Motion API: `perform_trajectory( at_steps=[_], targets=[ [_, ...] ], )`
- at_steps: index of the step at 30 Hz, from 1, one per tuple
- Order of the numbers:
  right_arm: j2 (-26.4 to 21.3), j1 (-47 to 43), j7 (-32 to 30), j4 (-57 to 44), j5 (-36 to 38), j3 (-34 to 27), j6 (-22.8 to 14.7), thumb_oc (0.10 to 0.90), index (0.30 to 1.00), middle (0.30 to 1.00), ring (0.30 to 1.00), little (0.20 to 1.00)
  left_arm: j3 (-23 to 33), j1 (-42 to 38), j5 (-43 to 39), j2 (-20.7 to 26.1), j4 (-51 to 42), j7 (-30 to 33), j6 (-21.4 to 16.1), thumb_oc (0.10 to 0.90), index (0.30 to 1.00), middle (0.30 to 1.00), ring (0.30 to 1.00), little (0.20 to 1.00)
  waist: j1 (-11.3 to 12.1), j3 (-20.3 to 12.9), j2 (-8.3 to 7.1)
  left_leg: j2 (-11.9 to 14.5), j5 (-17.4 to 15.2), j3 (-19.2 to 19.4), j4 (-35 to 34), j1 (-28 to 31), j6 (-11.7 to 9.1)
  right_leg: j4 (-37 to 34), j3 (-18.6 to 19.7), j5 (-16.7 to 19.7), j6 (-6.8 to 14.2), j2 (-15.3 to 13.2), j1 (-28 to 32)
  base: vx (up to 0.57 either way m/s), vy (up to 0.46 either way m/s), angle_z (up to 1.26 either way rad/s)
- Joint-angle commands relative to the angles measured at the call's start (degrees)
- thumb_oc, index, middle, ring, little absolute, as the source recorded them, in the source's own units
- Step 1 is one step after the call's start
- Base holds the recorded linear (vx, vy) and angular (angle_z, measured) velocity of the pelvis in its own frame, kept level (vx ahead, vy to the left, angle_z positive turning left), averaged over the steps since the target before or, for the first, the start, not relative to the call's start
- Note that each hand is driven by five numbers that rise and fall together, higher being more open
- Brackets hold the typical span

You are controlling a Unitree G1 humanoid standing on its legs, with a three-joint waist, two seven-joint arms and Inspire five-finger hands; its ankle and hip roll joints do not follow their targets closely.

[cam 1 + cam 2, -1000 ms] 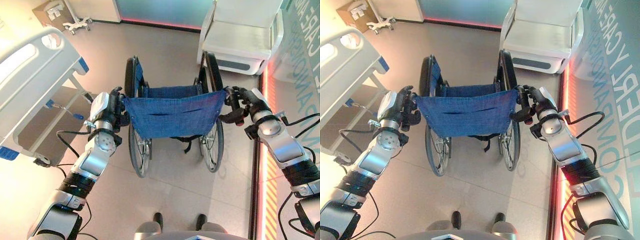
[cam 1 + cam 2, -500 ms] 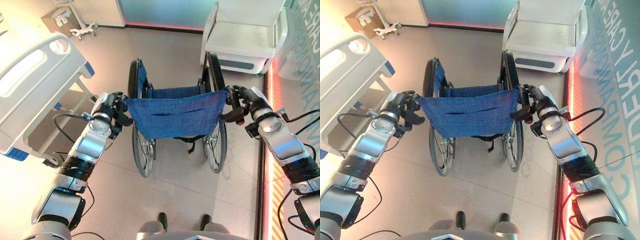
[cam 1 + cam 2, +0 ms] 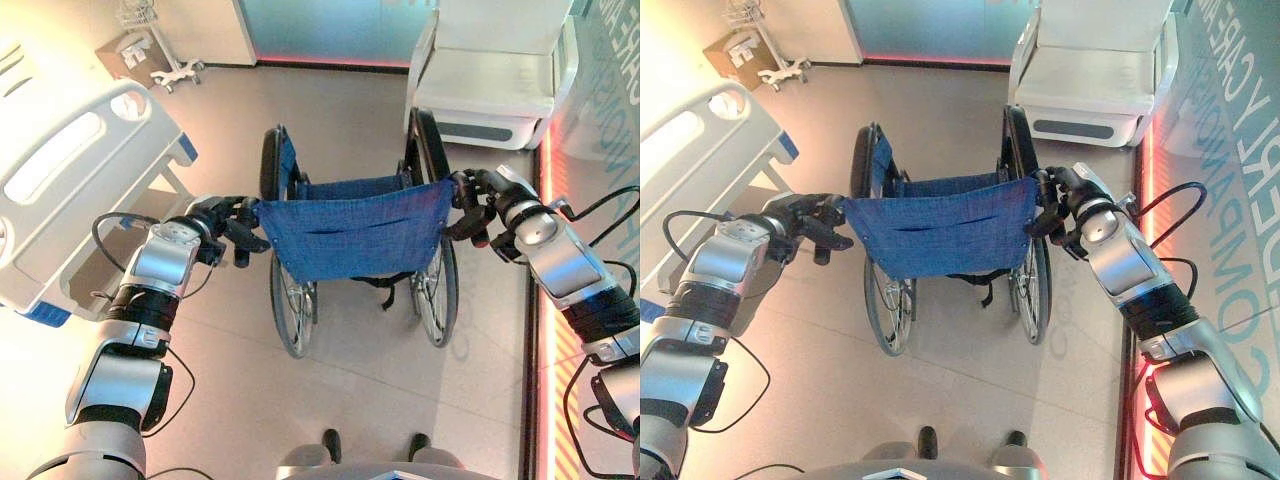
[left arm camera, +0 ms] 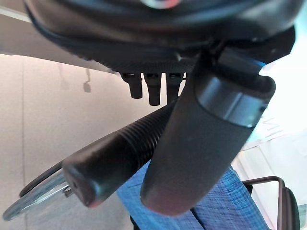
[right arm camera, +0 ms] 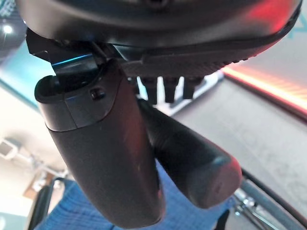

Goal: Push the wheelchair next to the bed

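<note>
The bed (image 3: 70, 190) stands at the floor's left edge. Over the last 1 s the left hand has turned and the wheelchair (image 3: 350, 235) has stayed in place, so the push is not yet under way, with the chair not yet alongside the bed. The left hand (image 3: 215, 222) is open at the left push handle (image 4: 110, 160). The wheelchair sits mid-floor between both hands. The right hand (image 3: 490, 195) is open at the right push handle (image 5: 192, 160).
</note>
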Motion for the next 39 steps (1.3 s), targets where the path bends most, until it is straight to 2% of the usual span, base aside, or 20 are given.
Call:
perform_trajectory(
  at_steps=[1,7,12,17,18,19,20,21,22,23,29,36,39],
  targets=[
    [-4.3,-8.0,0.6,4.1,-4.5,2.2,1.2,0.800,0.900,0.900,0.900,0.900,-4.5,9.3,12.6,12.9,13.0,-4.3,11.9,0.800,0.900,0.900,0.900,0.900,4.0,-1.6,-5.69,-2.4,-3.3,2.2,4.8,-2.9,0.1,10.2,-1.3,-5.9,-1.5,-1.8,-3.5,0.00,0.000,0.00],
    [-3.7,-12.1,3.5,9.0,-3.5,5.2,2.8,0.800,0.900,0.900,0.900,0.900,-7.8,4.8,14.9,14.2,15.5,-12.3,12.7,0.800,0.900,0.900,0.900,0.900,4.5,-1.3,-5.59,-2.5,-3.2,1.8,5.0,-3.3,0.2,10.1,-1.7,-5.7,-1.6,-1.9,-3.4,0.00,-0.001,0.01],
    [-3.3,-13.5,6.4,11.0,-3.7,6.7,3.8,0.800,0.900,0.900,0.900,0.900,-8.5,4.0,15.1,14.2,17.1,-13.8,11.6,0.800,0.900,0.900,0.900,0.900,4.8,-1.3,-5.72,-2.6,-3.0,1.6,4.9,-3.4,0.1,10.0,-1.9,-5.6,-1.6,-1.9,-3.3,0.00,-0.002,0.01],
    [-2.7,-14.4,7.9,12.8,-2.6,8.3,4.5,0.800,0.900,0.900,0.900,0.900,-9.0,3.3,12.4,13.9,18.3,-11.3,10.2,0.800,0.900,0.900,0.900,0.900,5.0,-1.5,-5.83,-2.7,-3.0,1.3,4.7,-3.2,0.2,9.8,-1.9,-5.5,-1.7,-1.8,-3.2,0.00,0.000,0.00],
    [-2.7,-14.4,8.0,13.2,-2.2,8.5,4.5,0.800,0.900,0.900,0.900,0.900,-9.1,3.2,11.5,13.7,18.5,-10.3,9.9,0.745,0.818,0.818,0.818,0.818,5.0,-1.5,-5.88,-2.7,-3.0,1.3,4.7,-3.3,0.2,9.8,-1.9,-5.5,-1.7,-1.8,-3.1,0.00,0.000,0.00],
    [-2.5,-14.3,8.1,13.6,-1.5,8.6,4.1,0.800,0.900,0.900,0.900,0.900,-9.1,3.2,10.3,13.2,18.7,-8.6,9.4,0.435,0.352,0.352,0.352,0.352,5.0,-1.6,-5.95,-2.7,-3.0,1.3,4.7,-3.3,0.2,9.7,-1.9,-5.5,-1.7,-1.8,-3.1,0.00,0.000,0.00],
    [-2.5,-14.2,8.2,13.7,-1.2,8.5,3.9,0.800,0.900,0.900,0.900,0.900,-9.1,3.4,9.8,13.1,18.7,-8.0,9.2,0.435,0.352,0.352,0.352,0.352,5.0,-1.6,-5.99,-2.6,-3.0,1.3,4.7,-3.3,0.2,9.7,-1.9,-5.5,-1.7,-1.8,-3.1,0.00,0.000,0.00],
    [-2.5,-14.0,8.1,13.9,-0.5,8.5,3.7,0.701,0.752,0.752,0.752,0.752,-9.0,3.6,9.2,12.9,18.7,-7.3,9.0,0.400,0.300,0.300,0.300,0.300,4.9,-1.6,-6.05,-2.6,-3.0,1.3,4.7,-3.3,0.2,9.7,-1.9,-5.5,-1.7,-1.8,-3.1,0.00,0.000,0.00],
    [-2.5,-13.8,8.3,14.0,-0.2,8.4,3.5,0.535,0.502,0.502,0.502,0.502,-8.8,4.0,8.2,12.7,18.6,-6.0,8.5,0.400,0.300,0.300,0.300,0.300,4.9,-1.6,-6.12,-2.6,-3.0,1.3,4.6,-3.3,0.2,9.7,-1.8,-5.5,-1.7,-1.8,-3.2,0.00,0.000,0.00],
    [-2.4,-13.6,8.2,14.0,0.2,8.3,3.3,0.400,0.300,0.300,0.300,0.300,-8.7,4.3,7.7,12.5,18.4,-5.1,8.1,0.400,0.300,0.300,0.300,0.300,4.9,-1.6,-6.16,-2.6,-3.0,1.3,4.6,-3.3,0.2,9.6,-1.8,-5.5,-1.7,-1.7,-3.2,0.00,0.000,0.00],
    [-2.2,-10.0,9.5,13.9,0.5,6.8,2.5,0.400,0.300,0.300,0.300,0.300,-6.6,8.7,2.7,9.0,16.3,5.6,4.4,0.400,0.300,0.300,0.300,0.300,4.9,-1.4,-6.74,-2.5,-2.9,1.3,4.4,-3.4,0.1,9.6,-1.6,-5.4,-1.7,-1.6,-3.4,0.00,0.000,0.00],
    [-1.2,-6.6,12.9,15.9,-1.7,5.4,2.1,0.400,0.300,0.300,0.300,0.300,-6.5,12.7,2.9,4.2,14.9,10.1,2.0,0.400,0.300,0.300,0.300,0.300,4.7,-1.2,-7.19,-2.5,-2.9,1.3,4.3,-3.3,0.2,9.8,-1.3,-5.3,-1.7,-1.6,-3.6,0.00,0.000,0.00],
    [-0.5,-5.3,13.8,17.5,0.2,5.1,2.4,0.400,0.300,0.300,0.300,0.300,-7.2,13.0,2.6,2.7,14.5,11.5,0.6,0.400,0.300,0.300,0.300,0.300,4.5,-1.1,-7.30,-2.4,-3.0,1.5,4.3,-3.3,0.2,9.9,-1.1,-5.3,-1.7,-1.7,-3.6,0.00,0.000,0.00]
  ],
)
